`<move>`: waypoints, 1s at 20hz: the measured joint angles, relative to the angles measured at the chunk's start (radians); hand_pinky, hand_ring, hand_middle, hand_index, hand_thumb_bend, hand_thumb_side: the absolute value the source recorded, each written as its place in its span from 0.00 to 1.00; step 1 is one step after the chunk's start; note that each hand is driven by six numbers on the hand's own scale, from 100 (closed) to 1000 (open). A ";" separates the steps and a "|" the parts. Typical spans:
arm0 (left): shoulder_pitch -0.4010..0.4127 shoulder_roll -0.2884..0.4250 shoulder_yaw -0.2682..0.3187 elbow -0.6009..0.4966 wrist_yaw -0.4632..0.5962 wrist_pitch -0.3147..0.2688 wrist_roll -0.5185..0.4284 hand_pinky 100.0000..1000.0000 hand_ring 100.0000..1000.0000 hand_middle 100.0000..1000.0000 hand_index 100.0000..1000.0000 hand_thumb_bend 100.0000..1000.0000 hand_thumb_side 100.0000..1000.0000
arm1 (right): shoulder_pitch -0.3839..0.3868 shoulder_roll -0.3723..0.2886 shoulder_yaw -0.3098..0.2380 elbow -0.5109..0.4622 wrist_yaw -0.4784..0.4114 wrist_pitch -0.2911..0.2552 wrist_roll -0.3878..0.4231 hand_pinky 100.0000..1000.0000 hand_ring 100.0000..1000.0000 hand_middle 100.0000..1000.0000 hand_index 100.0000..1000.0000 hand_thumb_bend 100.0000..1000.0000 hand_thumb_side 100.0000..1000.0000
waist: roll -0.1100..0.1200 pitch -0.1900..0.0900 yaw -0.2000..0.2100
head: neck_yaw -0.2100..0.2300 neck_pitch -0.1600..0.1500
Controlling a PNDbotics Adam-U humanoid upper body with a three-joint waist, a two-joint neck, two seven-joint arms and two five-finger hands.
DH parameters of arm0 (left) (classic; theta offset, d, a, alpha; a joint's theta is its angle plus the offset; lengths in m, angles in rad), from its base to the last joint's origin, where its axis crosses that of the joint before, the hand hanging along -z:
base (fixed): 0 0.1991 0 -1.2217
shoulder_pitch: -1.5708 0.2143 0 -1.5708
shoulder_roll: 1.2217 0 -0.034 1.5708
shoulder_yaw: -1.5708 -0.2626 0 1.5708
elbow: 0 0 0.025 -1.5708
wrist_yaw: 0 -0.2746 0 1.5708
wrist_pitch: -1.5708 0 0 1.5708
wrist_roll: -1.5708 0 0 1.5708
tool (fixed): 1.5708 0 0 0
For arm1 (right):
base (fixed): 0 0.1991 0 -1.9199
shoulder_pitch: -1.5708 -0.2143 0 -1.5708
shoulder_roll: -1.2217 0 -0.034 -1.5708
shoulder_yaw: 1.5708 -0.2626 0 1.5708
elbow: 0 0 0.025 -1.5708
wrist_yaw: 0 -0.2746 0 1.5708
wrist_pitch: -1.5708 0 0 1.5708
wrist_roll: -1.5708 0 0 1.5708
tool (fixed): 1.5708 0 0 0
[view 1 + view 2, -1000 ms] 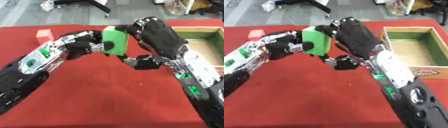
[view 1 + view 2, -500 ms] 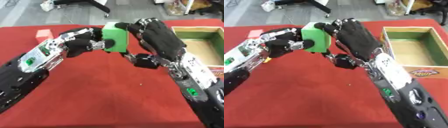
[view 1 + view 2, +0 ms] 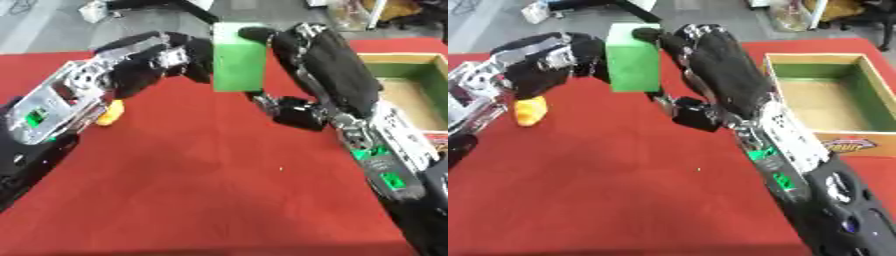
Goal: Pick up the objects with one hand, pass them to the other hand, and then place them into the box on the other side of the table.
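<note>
Above the middle of the red table [image 3: 201,190], a green block [image 3: 238,59] is being held aloft between the two hands, its long axis standing nearly upright. It is being touched from both sides at once: the left hand [image 3: 153,62] is curled against its left face, and the right hand [image 3: 715,65] is being closed on its top and bottom, with fingertips [image 3: 647,34] hooked over the top edge. The handover is judged to be in progress, since neither hand is seen clear of the block.

What the coming move turns on is the lie of the box [image 3: 866,102]. It is being shown on the robot's right, beyond the right hand, with its green-lined inside open upward and nothing seen in it. The right hand is lying between the block and the box, so it is plainly the nearer one, and the block is likely to be carried rightward by it once the left hand is let go.

A small orange object [image 3: 529,110] is lying on the table beneath the left forearm, apart from the block.
</note>
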 measured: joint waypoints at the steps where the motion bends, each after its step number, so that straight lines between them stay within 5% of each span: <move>1: 0.002 0.004 0.010 -0.007 -0.014 0.000 0.001 0.80 0.62 0.56 0.64 0.61 0.79 | -0.001 -0.007 -0.004 -0.006 -0.014 0.004 0.000 0.37 0.09 0.04 0.42 0.00 0.00 | 0.000 0.000 0.000 | -0.001 0.000; 2: 0.006 0.005 0.016 -0.011 -0.024 0.001 0.003 0.79 0.62 0.55 0.63 0.52 0.83 | -0.001 -0.012 -0.007 -0.012 -0.026 0.007 0.001 0.38 0.09 0.04 0.43 0.00 0.00 | 0.000 0.000 0.001 | -0.002 0.000; 6: 0.074 0.037 0.076 0.023 -0.063 -0.016 0.035 0.77 0.60 0.53 0.62 0.48 0.81 | 0.030 -0.065 -0.061 0.020 -0.055 0.044 0.001 0.39 0.09 0.05 0.45 0.00 0.00 | -0.006 0.000 0.009 | -0.014 0.000; 16: 0.328 0.007 0.326 0.170 -0.041 -0.162 0.187 0.74 0.56 0.49 0.63 0.42 0.76 | 0.224 -0.302 -0.308 0.264 -0.151 0.197 -0.118 0.41 0.11 0.07 0.54 0.00 0.00 | -0.008 0.000 0.003 | -0.018 0.000; 18: 0.378 -0.011 0.371 0.168 -0.029 -0.185 0.219 0.73 0.55 0.49 0.62 0.42 0.76 | 0.242 -0.351 -0.359 0.315 -0.182 0.229 -0.124 0.43 0.14 0.10 0.63 0.00 0.20 | -0.008 0.001 0.004 | -0.020 0.000; 19: 0.405 -0.019 0.387 0.161 -0.025 -0.194 0.236 0.73 0.55 0.49 0.62 0.42 0.76 | 0.250 -0.375 -0.385 0.342 -0.198 0.245 -0.118 0.43 0.14 0.10 0.64 0.00 0.23 | -0.008 0.001 0.007 | -0.023 0.000; 20: 0.427 -0.026 0.397 0.151 -0.022 -0.202 0.252 0.73 0.55 0.49 0.62 0.41 0.76 | 0.254 -0.397 -0.406 0.368 -0.214 0.262 -0.109 0.46 0.17 0.13 0.69 0.00 0.40 | -0.008 0.001 0.011 | -0.024 0.000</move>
